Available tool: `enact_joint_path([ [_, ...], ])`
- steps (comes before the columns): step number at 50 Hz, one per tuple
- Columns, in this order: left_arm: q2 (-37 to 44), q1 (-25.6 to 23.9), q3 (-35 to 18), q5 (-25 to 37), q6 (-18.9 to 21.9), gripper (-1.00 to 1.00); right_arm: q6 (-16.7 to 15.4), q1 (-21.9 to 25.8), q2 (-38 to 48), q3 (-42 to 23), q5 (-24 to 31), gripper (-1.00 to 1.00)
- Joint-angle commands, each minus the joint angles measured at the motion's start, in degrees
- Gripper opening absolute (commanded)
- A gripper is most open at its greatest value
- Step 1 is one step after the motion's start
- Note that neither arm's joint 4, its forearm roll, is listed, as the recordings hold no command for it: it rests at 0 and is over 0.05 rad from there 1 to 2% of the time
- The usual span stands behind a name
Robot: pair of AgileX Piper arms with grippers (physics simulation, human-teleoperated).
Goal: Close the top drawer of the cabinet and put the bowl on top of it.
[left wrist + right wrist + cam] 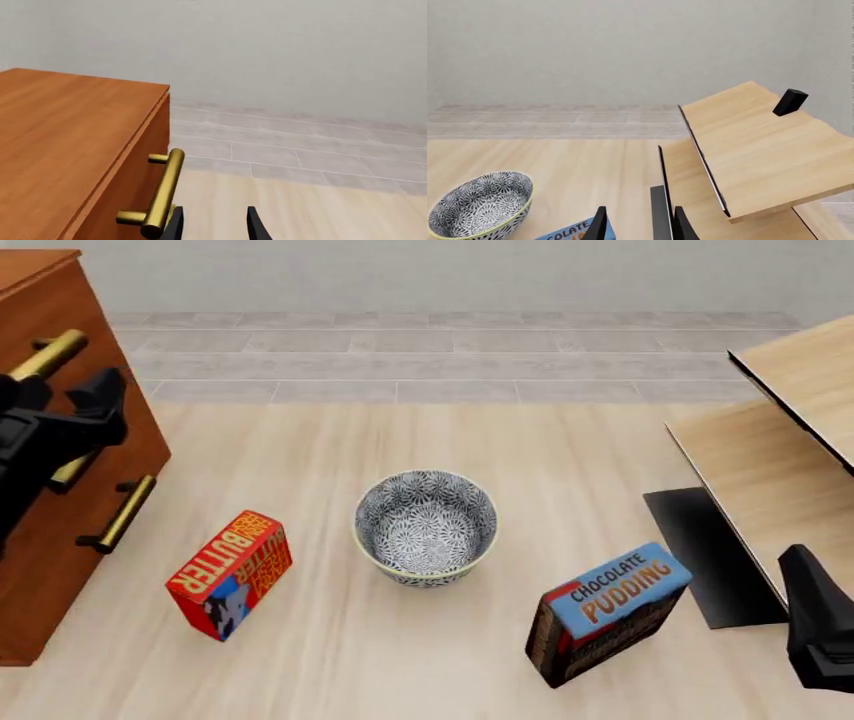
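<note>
Bowl mid-table, left hand at cabinet

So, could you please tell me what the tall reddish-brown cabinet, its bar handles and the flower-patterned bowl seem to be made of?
The reddish-brown cabinet looks like satin-finished wood, showing grain streaks. Its bar handle looks like polished brass, given its golden sheen. The flower-patterned bowl seems to be glazed ceramic, though that is uncertain in a render.

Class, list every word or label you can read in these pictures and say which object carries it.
"BUTTER": on the red butter box, in large yellow letters.
"CHOCOLATE PUDDING": on the blue and brown pudding box.
"COLATE": a cut-off part of that same label in the right wrist view.
Small print above "BUTTER" is too blurred to read.
The bowl and cabinet carry no text.
</note>
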Motion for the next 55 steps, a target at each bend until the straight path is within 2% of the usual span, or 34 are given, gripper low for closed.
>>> enact_joint_path([
  [1, 3.0, 4.5, 0.2, -0.5, 0.3, 1.00, 0.0, -0.2, 0.0, -0.1, 0.1, 1.00],
  [10, 3.4, 9.8, -0.8, -0.7, 1.6, 1.00, 0.3, -0.3, 0.0, -0.2, 0.1, 1.00],
  [17, 3.4, 12.2, -1.7, -0.2, 0.9, 1.00, 0.4, -0.3, 0.0, 0.0, -0.1, 1.00],
  [35, 0.0, 11.8, -0.4, 0.3, 1.3, 1.00, 0.8, -0.6, 0.0, -0.1, 0.0, 1.00],
  [41, -5.4, 10.0, 1.8, 1.2, 2.8, 1.00, 0.8, -0.6, 0.1, -0.1, -0.1, 1.00],
  [47, -18.8, 6.8, 5.0, 7.3, 3.5, 1.00, 0.8, -0.6, 0.0, 0.0, -0.3, 1.00],
  [49, -20.6, 6.3, 5.3, 8.3, 3.4, 1.00, 0.9, -0.6, 0.0, 0.1, -0.3, 1.00],
  [50, -24.1, 5.1, 5.4, 11.0, 3.5, 1.00, 0.8, -0.5, 0.0, 0.1, -0.3, 1.00],
  [55, -29.6, 3.1, 6.1, 14.8, 3.9, 1.00, 0.9, -0.5, 0.1, 0.1, -0.3, 1.00],
])
